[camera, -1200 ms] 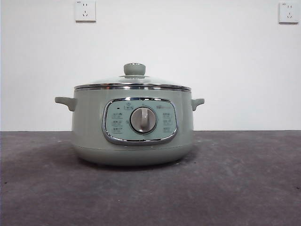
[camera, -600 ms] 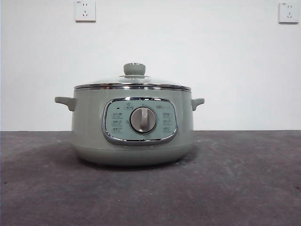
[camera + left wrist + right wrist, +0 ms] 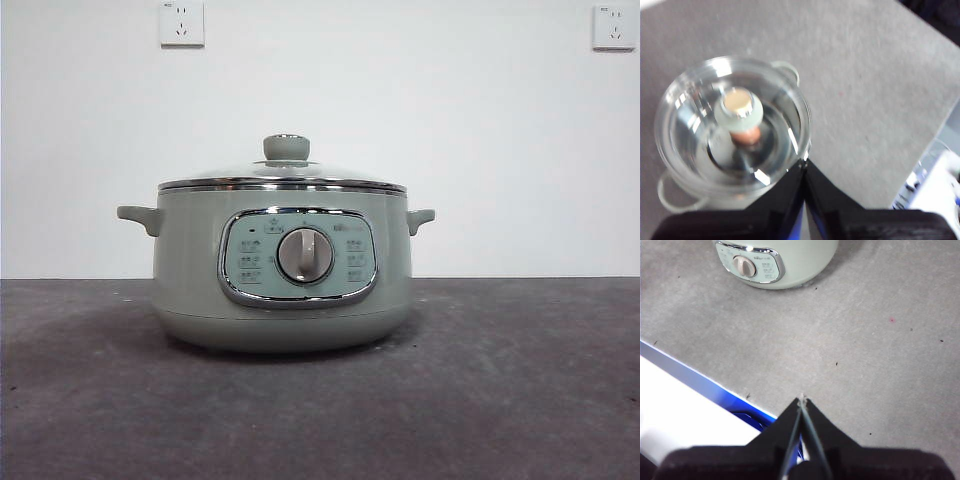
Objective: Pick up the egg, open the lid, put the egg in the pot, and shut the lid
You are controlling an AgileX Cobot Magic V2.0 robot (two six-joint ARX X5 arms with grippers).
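Egg [image 3: 746, 135] inside the covered pot [image 3: 283, 270], seen through the glass lid [image 3: 732, 120].

Left gripper [image 3: 804, 167] hangs above beside the pot, jaws together; right gripper [image 3: 802, 402] waits well off over grey table [image 3: 865, 340], jaws together.

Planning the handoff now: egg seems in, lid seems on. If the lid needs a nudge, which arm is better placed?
Probably left. Its claw, shut, hangs well above and to the side of the lid, with the egg visible through the glass. The right claw is off over bare table, away from the pot.
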